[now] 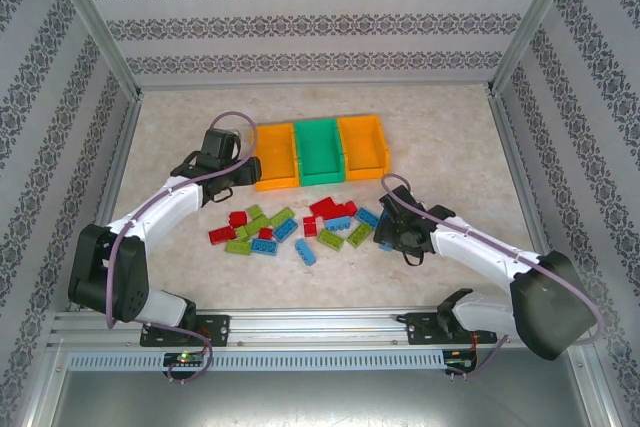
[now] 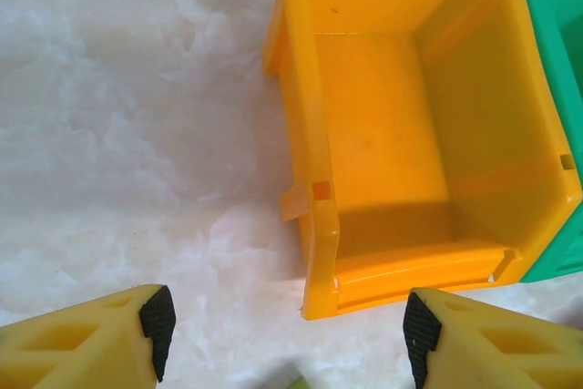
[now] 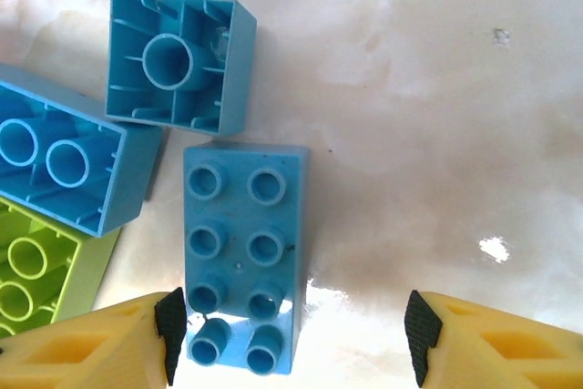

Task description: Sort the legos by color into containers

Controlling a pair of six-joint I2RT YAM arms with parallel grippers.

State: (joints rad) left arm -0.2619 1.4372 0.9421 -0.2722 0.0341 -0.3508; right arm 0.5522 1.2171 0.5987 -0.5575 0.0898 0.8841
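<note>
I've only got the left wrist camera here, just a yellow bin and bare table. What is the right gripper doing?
Observer: The right gripper hangs open over a studs-up blue brick.
Operator: What lies next to that one?
Observer: A square blue brick and a longer blue brick, both upside down, plus a lime green brick.
Operator: How many bins are there?
Observer: Three in a row: your orange-yellow bin, a green bin, and a second orange-yellow bin.
</note>
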